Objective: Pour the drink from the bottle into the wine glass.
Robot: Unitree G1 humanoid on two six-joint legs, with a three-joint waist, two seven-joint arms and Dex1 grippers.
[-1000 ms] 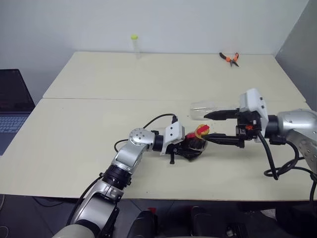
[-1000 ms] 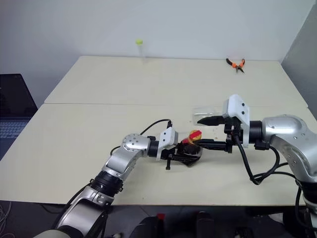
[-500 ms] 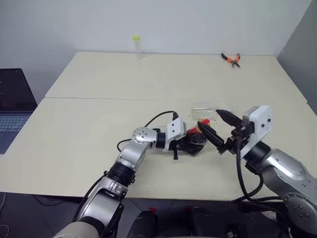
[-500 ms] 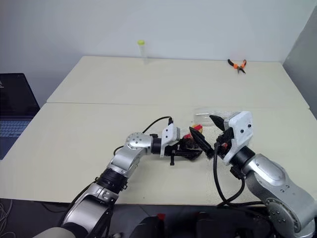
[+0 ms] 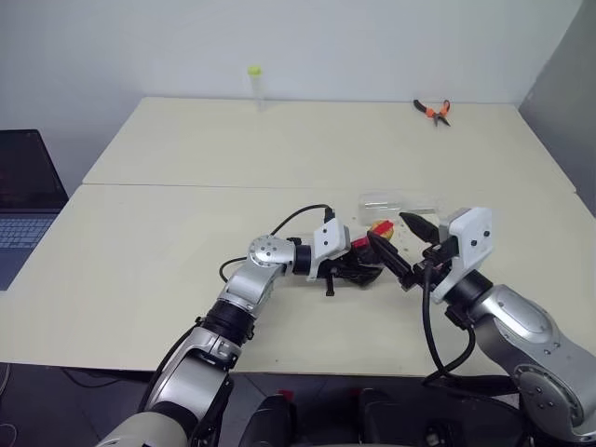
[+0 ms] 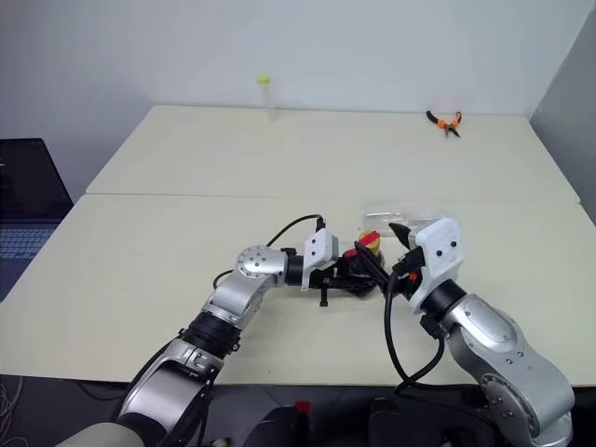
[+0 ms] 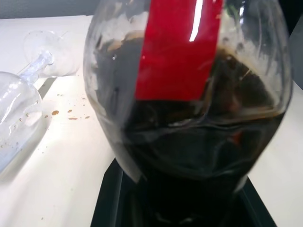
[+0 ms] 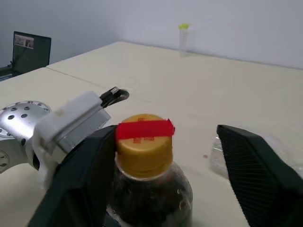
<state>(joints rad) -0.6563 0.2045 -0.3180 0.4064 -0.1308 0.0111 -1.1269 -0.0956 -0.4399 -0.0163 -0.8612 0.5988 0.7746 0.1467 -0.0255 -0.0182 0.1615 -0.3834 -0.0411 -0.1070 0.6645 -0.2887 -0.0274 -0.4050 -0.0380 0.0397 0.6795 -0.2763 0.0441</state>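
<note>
Left claw (image 5: 358,267) clamped on bottle (image 5: 369,263), upright nr middle of tabletop's (image 5: 186,242) front half, a bit toward right edge. Dark brown drink (image 7: 189,156) fills lower belly; red label band (image 7: 177,47) above it. Yellow cap w/ red strip (image 8: 143,137) on top, capped. Right claw (image 5: 405,247) spread open, fingers (image 8: 255,165) either side of cap, not touching it. Wine glass (image 5: 396,200) on its side just behind bottle, toward far edge; bowl and stem (image 7: 33,71) lying flat on tabletop, brown specks (image 7: 61,113) beside. Thin yellow-capped tube (image 5: 253,86) standing at far edge, left of centre. Orange-handled pliers (image 5: 432,110) nr far right corner. Laptop (image 5: 23,200) off left edge.
</note>
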